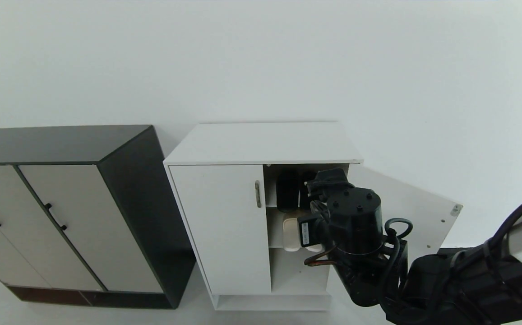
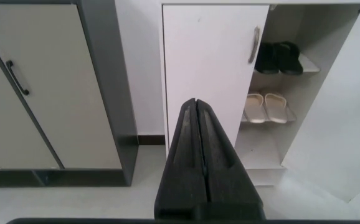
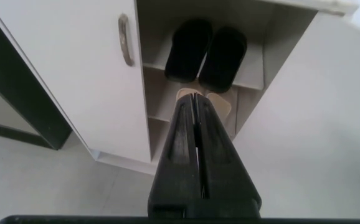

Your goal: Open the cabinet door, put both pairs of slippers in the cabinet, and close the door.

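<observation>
Head view: a dark cabinet stands left of the white cabinet, whose right door hangs open. Inside it, black slippers sit above pale slippers. The left tool and right tool each have fingers pressed together, holding nothing.

White cabinet; black slippers, cream slippers (both plain).
</observation>
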### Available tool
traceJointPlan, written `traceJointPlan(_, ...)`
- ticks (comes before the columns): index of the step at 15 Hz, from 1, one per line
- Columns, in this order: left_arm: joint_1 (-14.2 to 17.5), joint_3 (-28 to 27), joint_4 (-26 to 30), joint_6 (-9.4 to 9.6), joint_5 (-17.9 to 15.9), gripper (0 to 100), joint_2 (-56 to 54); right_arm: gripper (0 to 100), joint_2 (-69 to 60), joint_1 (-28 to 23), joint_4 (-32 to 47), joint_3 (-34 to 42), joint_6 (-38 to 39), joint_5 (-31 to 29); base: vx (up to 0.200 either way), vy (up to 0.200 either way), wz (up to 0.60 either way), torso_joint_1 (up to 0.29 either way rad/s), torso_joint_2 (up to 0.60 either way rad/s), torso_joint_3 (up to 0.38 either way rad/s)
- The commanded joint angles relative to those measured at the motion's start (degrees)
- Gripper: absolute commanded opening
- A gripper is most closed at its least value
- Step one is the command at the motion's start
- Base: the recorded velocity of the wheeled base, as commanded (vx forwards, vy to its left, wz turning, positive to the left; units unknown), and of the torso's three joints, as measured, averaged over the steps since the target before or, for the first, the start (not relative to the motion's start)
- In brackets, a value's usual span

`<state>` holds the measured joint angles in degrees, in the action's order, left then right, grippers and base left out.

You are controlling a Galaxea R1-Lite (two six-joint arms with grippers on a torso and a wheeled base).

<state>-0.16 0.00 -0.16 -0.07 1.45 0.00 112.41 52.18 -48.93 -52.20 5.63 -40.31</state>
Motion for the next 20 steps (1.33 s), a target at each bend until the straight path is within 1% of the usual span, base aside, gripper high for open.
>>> traceJointPlan(1,0.0,0.0,0.0,-0.01,0.0,0,0.1,0,0.1,0.0,0.0,0.0,0.0,0.0,0.0,0.0,0.0,0.246,-0.56,-0.325)
traceJointPlan(5,0.0,0.0,0.0,-0.01,0.0,0,0.1,0,0.1,0.0,-0.4,0.1,-0.7,0.1,0.0,0.0,0.0,0.211,-0.49,-0.272)
traceJointPlan(9,0.0,0.0,0.0,-0.01,0.0,0,0.1,0,0.3,0.0,-0.4,0.8,-1.0,0.1,0.0,0.0,0.0,0.037,-0.07,-0.039)
traceJointPlan(13,0.0,0.0,0.0,-0.01,0.0,0,0.0,0,0.3,0.0,-0.4,1.1,-1.0,0.1,0.0,0.0,-0.6,-0.002,0.0,0.002)
traceJointPlan(17,0.0,0.0,0.0,-0.01,0.0,0,0.0,0,0.1,-1.7,-0.7,1.0,-1.9,0.1,0.0,0.0,-0.6,0.01,0.0,-0.001)
traceJointPlan(20,0.0,0.0,0.0,0.07,0.0,0,0.0,0,0.1,-3.8,-2.5,1.2,-4.8,0.1,0.0,0.0,0.0,0.0,0.0,0.0)
